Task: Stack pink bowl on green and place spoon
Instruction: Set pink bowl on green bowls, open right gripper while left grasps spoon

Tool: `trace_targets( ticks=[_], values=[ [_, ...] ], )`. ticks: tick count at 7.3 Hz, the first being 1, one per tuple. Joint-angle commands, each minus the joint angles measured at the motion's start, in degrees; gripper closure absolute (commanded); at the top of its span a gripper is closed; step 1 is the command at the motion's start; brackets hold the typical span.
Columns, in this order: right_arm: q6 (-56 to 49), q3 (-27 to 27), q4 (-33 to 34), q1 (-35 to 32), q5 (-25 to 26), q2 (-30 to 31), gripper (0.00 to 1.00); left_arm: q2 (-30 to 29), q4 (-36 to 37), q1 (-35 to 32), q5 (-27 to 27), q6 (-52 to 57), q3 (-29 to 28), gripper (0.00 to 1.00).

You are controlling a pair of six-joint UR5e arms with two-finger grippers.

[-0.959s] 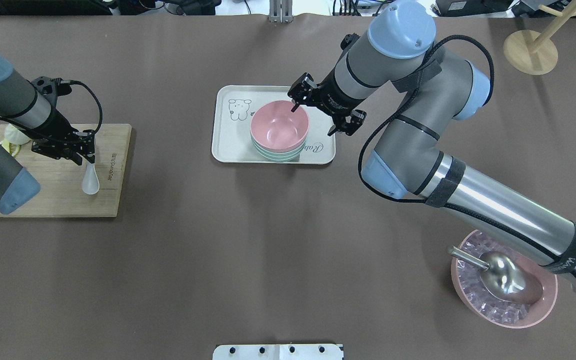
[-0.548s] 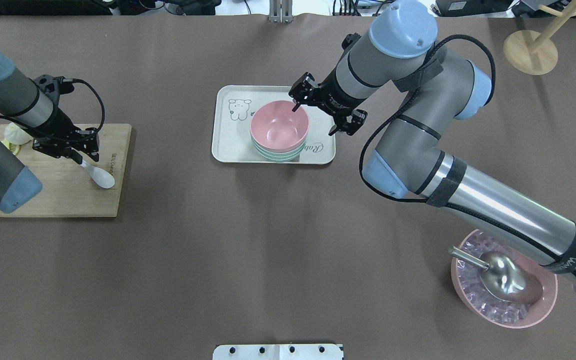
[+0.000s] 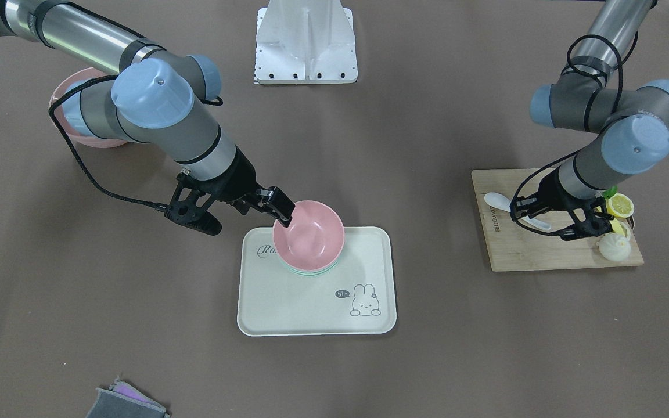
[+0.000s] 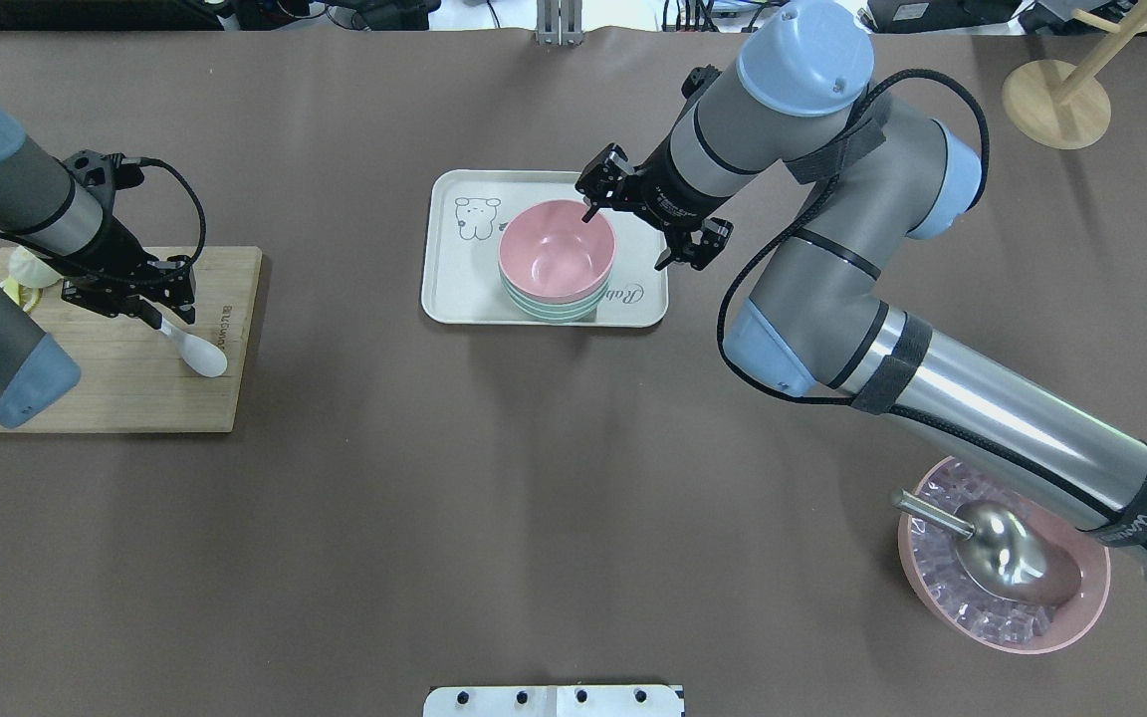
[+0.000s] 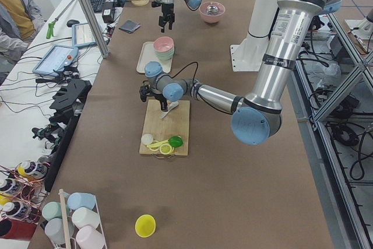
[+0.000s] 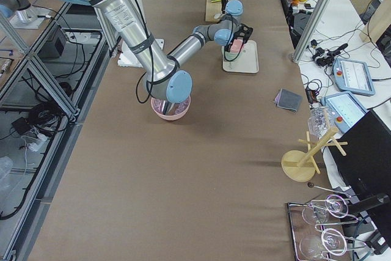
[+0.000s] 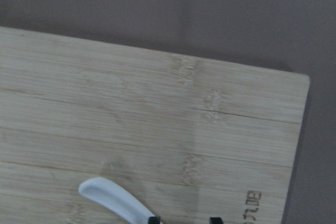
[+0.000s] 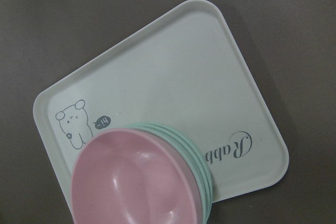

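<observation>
The pink bowl (image 4: 556, 254) sits nested on a stack of green bowls (image 4: 549, 309) on the cream tray (image 4: 454, 289); they also show in the right wrist view (image 8: 131, 182). My right gripper (image 4: 623, 239) is open, with one fingertip at the pink bowl's far right rim and the other out over the tray's right side. My left gripper (image 4: 167, 319) is low over the wooden cutting board (image 4: 115, 398), part open around the handle of the white spoon (image 4: 200, 354). The spoon's bowl points away from the gripper and shows in the left wrist view (image 7: 113, 198).
A lemon slice (image 3: 619, 206) and other fruit pieces lie on the board's outer end. A pink bowl of ice (image 4: 1081, 612) with a metal scoop (image 4: 1002, 558) stands under my right arm. A wooden stand (image 4: 1056, 100) is at the far right and a grey cloth (image 3: 125, 403) on the operators' side.
The spoon has swung from pointing straight toward the robot to pointing diagonally right, and the left gripper shifted slightly. The right gripper has hardly moved.
</observation>
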State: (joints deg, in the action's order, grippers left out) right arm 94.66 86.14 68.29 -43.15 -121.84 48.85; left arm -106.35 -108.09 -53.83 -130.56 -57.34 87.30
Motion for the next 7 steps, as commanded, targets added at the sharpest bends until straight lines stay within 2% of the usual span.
trace_targets(
  ticks=[1, 2, 3, 5, 6, 7],
  values=[
    [0.0, 1.4, 0.0, 0.0, -0.07, 1.41, 0.0, -0.17, 0.07, 0.05, -0.4, -9.67, 0.15, 0.39],
    [0.0, 1.49, 0.0, 0.0, -0.07, 1.42, 0.0, 0.09, 0.07, 0.05, -0.4, -10.59, -0.29, 0.29],
    [0.0, 1.66, 0.0, 0.0, -0.07, 1.59, 0.0, 0.09, -0.02, 0.13, -0.4, -15.03, -0.55, 0.28],
    [-0.09, 1.75, -0.09, 0.0, -0.15, 2.03, 0.0, -0.26, -0.19, 0.22, -0.4, -23.57, -0.64, 0.29],
    [-0.17, 2.19, 0.09, -0.87, -0.42, 2.47, 0.0, -0.26, -0.19, 0.66, -0.4, -25.69, -0.64, 0.34],
    [-1.13, 5.33, 0.09, -4.45, -4.07, 7.35, 0.0, -0.26, -0.19, 0.66, -0.31, -26.41, -0.56, 0.37]
  ],
)
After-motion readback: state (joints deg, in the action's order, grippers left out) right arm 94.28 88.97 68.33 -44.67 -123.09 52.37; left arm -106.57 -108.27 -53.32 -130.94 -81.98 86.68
